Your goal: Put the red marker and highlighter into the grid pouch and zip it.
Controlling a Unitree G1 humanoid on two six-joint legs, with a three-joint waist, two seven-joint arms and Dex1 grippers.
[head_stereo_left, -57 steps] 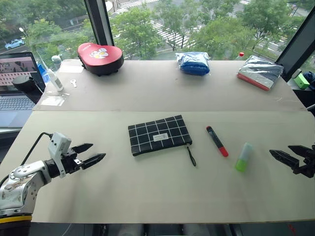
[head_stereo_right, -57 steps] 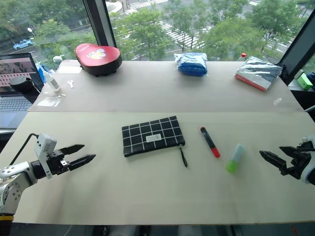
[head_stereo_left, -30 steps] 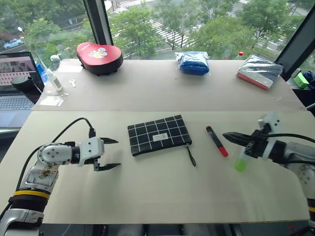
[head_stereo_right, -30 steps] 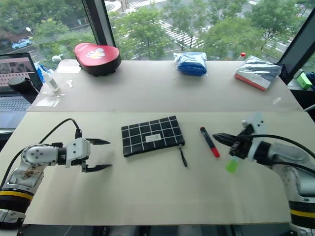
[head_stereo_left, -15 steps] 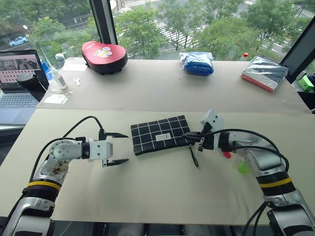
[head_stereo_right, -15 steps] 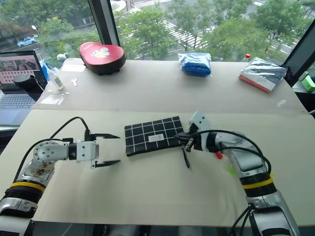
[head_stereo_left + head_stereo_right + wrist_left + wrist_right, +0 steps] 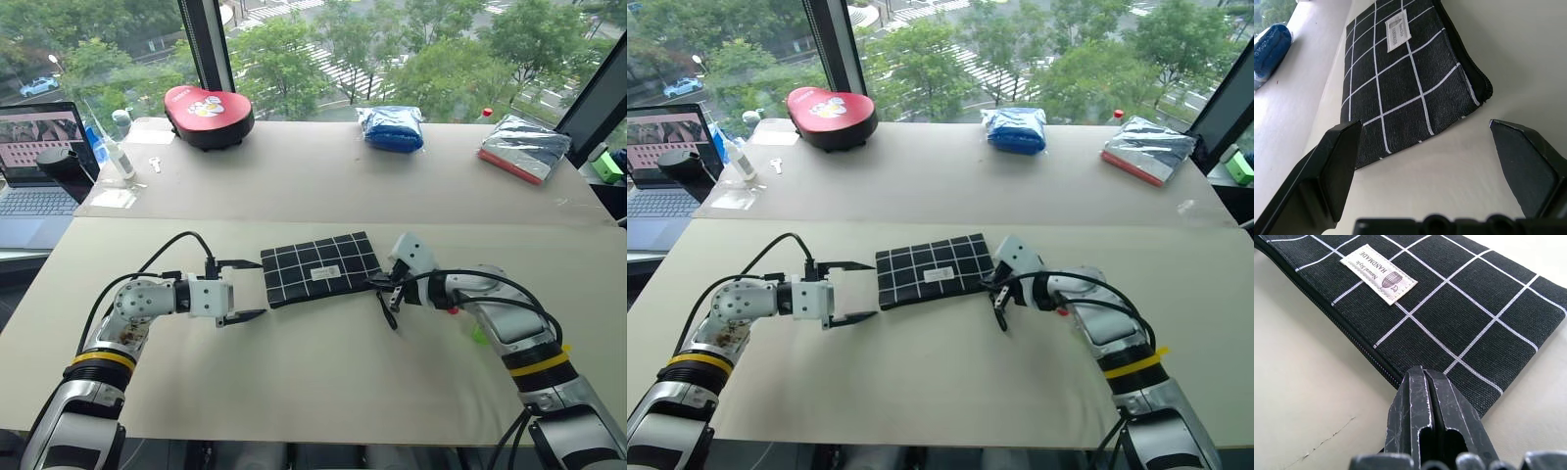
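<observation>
The grid pouch (image 7: 319,268) lies flat near the middle of the pale tabletop (image 7: 323,382), its long axis running from about 8 o'clock to 2 o'clock in the head views, label side up, with its zipper edge along the near long side. Its black pull cord (image 7: 389,311) trails off the right end toward 5 o'clock.

The left gripper (image 7: 247,290) sits just off the pouch's left end, at its 9 o'clock, pointing toward it; its fingers (image 7: 1337,166) are spread wide with nothing between them, and in the left wrist view the pouch's short end lies just ahead of them.

The right gripper (image 7: 994,285) is at the pouch's right end, at its 3 o'clock, with its fingers (image 7: 1422,423) pressed together at the zipper corner. Whether they pinch the cord or the fabric cannot be told.

The red marker (image 7: 449,307) is mostly hidden behind the right forearm; only a bit of red shows, so its heading is unclear. The highlighter (image 7: 479,334) shows as a sliver of green at the forearm's 8 o'clock.
</observation>
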